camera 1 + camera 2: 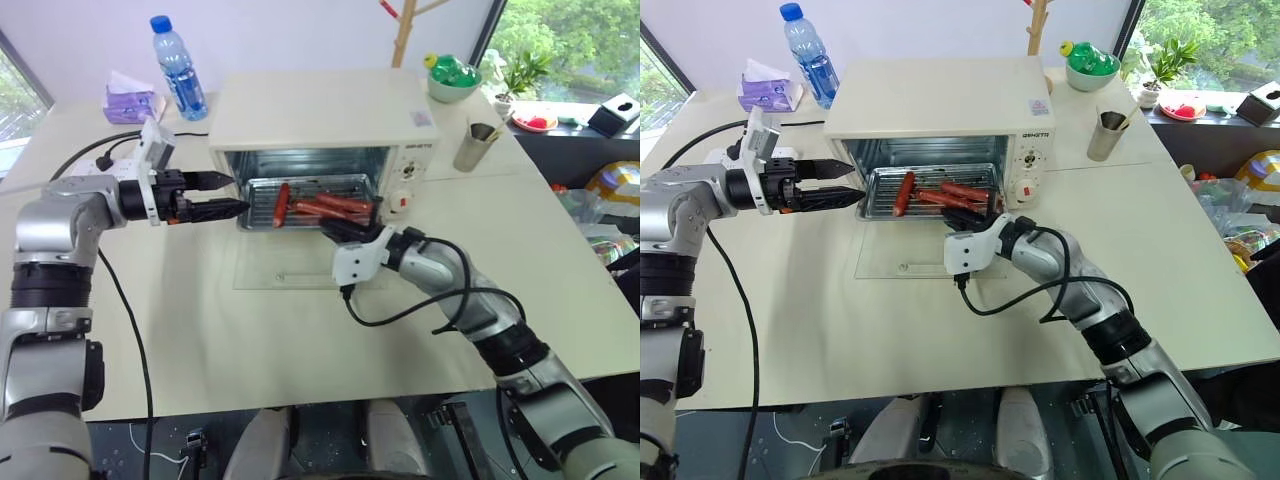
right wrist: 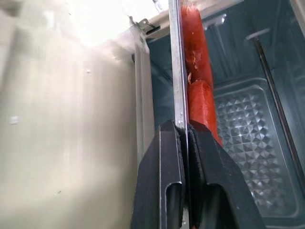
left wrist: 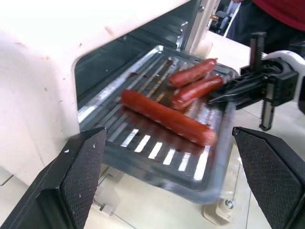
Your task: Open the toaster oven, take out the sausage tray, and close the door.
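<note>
Toaster oven (image 1: 330, 125) with door (image 1: 300, 262) folded flat: opening done. Right gripper (image 1: 340, 230), clamped on the sausage tray (image 1: 310, 205) rim, has it partway out of the oven; left gripper (image 1: 222, 195) gapes empty beside it. Removal and closing remain.

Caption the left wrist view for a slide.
Right hand pinching the silver ridged sausage tray, half out of the cream-white toaster oven.

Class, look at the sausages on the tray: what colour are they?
Red-orange sausages on the silver sausage tray, clearest in the left wrist view.
</note>
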Robot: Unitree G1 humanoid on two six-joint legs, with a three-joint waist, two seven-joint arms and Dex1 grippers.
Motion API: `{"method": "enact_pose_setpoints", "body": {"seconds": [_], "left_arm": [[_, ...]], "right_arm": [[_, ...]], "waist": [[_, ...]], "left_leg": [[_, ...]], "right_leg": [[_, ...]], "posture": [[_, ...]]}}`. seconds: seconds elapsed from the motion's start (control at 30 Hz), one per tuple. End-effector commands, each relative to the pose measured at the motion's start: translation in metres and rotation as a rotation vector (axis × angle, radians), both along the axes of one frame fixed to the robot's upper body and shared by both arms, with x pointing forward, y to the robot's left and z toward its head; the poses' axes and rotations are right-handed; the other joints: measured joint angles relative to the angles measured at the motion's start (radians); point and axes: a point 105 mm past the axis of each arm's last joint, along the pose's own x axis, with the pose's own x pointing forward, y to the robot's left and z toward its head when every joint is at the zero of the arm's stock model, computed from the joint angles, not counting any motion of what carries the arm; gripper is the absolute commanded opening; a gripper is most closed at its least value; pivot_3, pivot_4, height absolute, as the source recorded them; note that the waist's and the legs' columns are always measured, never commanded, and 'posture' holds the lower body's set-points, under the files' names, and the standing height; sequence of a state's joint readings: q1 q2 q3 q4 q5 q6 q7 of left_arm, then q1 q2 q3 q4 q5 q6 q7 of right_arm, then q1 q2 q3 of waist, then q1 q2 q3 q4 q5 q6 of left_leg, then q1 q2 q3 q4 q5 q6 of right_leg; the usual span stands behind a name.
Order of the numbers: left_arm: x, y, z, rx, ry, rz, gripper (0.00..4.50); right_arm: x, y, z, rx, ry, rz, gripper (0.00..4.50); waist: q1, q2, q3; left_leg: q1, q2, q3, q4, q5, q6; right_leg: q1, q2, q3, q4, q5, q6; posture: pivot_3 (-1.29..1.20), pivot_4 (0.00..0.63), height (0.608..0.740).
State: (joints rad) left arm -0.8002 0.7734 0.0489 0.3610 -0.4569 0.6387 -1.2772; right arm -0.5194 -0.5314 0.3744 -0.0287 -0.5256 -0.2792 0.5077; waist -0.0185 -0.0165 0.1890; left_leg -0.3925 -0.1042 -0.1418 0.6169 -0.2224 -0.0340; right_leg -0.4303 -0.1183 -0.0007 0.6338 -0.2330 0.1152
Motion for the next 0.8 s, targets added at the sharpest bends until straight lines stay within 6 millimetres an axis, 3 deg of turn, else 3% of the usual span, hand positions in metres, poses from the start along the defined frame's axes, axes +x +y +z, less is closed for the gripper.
{"method": "enact_pose_setpoints", "body": {"seconds": [0.03, 0.3, 0.43, 0.6, 0.8], "left_arm": [[-0.001, -0.001, 0.012, 0.004, -0.051, -0.011, 4.5], [-0.02, 0.002, 0.02, -0.045, -0.003, -0.038, 4.5], [-0.047, 0.011, 0.02, -0.133, 0.136, -0.044, 4.5], [-0.073, 0.018, 0.008, -0.235, 0.315, -0.008, 4.5], [-0.089, 0.006, -0.012, -0.37, 0.491, 0.018, 4.5]], "right_arm": [[-0.01, -0.005, 0.029, 0.048, -0.144, 0.034, 0.03], [-0.022, -0.015, 0.029, 0.036, -0.182, 0.06, 0.03], [-0.033, -0.026, 0.019, -0.006, -0.169, 0.078, 0.03], [-0.048, -0.034, 0.017, -0.019, -0.172, 0.125, 0.03], [-0.059, -0.035, 0.018, -0.021, -0.173, 0.187, 0.03]], "waist": [[0.001, 0.0, 0.0], [-0.001, 0.0, 0.0], [-0.002, 0.0, 0.0], [0.002, 0.0, 0.0], [0.002, -0.001, 0.0]], "left_leg": [[0.0, 0.0, 0.0, 0.0, 0.0, 0.0], [0.0, 0.001, 0.001, 0.002, 0.0, 0.0], [0.0, 0.003, 0.001, 0.002, -0.001, 0.001], [0.002, 0.003, 0.0, 0.002, -0.001, 0.002], [0.002, 0.004, 0.0, 0.006, -0.001, 0.002]], "right_leg": [[0.0, 0.0, 0.0, 0.0, 0.0, 0.0], [0.001, 0.0, 0.0, 0.0, 0.0, 0.0], [0.001, 0.0, 0.0, 0.0, 0.0, 0.0], [0.003, 0.0, 0.0, 0.0, 0.0, 0.0], [0.005, 0.001, 0.001, 0.0, 0.0, 0.0]], "posture": [[0.0, 0.15, 0.739], [0.0, 0.15, 0.739], [0.0, 0.15, 0.739], [0.0, 0.15, 0.739], [0.0, 0.15, 0.739]]}}
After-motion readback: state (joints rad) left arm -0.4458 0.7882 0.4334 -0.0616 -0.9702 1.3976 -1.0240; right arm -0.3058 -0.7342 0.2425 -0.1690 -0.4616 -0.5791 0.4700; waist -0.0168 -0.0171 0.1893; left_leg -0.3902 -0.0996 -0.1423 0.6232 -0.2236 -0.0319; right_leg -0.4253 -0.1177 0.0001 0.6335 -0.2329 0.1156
